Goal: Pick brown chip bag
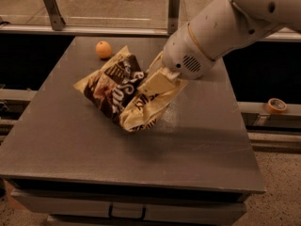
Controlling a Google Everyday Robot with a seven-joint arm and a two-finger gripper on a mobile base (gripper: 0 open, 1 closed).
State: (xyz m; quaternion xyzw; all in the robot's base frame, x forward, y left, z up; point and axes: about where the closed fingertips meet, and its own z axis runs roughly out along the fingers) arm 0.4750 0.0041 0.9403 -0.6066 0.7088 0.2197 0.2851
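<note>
The brown chip bag [113, 89] is dark brown with cream-yellow ends and white lettering. It hangs tilted above the grey table [202, 140] and casts a shadow on the tabletop below it. My gripper [157, 78] comes in from the upper right on the big white arm [211, 34]. It is shut on the bag's right cream end and holds the bag up off the surface. The arm's wrist hides part of the bag's upper right edge.
An orange [103, 49] lies on the table at the back left, just behind the bag. A roll of tape [276, 105] sits on a ledge to the right of the table. A rail with metal posts [173, 11] runs behind the table.
</note>
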